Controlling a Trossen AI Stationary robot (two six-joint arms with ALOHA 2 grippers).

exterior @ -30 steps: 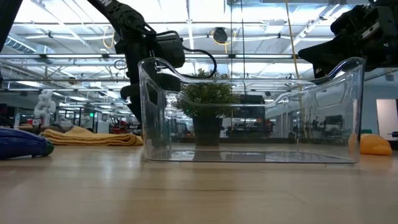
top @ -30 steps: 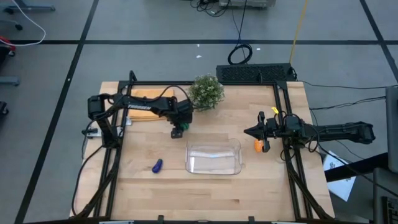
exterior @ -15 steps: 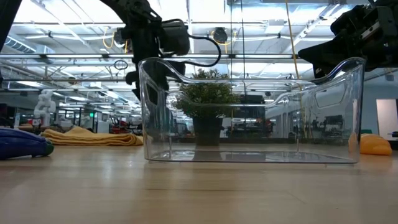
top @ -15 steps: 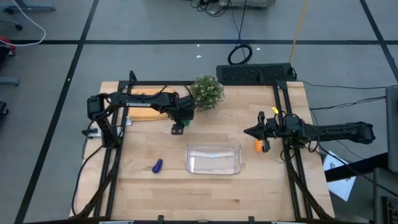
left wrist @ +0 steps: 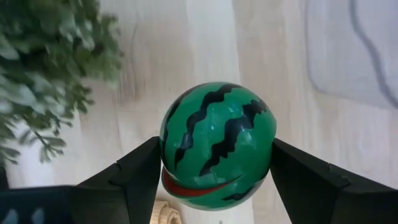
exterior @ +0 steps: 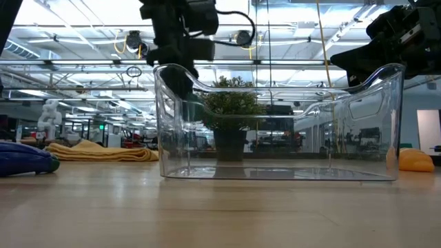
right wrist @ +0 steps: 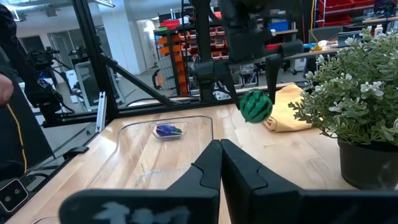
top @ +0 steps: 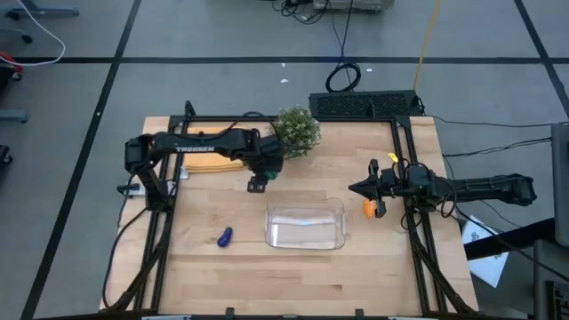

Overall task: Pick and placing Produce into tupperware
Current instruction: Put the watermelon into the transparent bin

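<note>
One marking is seen: white lettering along the left arm (top: 200, 147) in the high view, near the worktop's far left corner. It appears to read "TROSSEN", though the letters are too small for certainty. In the right wrist view, coloured signs are seen in the room beyond the table, but nothing on them can be read. No other text, number or label can be read.

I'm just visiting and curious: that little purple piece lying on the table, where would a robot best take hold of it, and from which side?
Probably across its narrow middle, coming straight down from above. The purple piece lies flat and elongated on the table, tilted a bit, with free space all around, so a tool turned to close across the short width should hold it best. The left tool holds the green ball.
</note>
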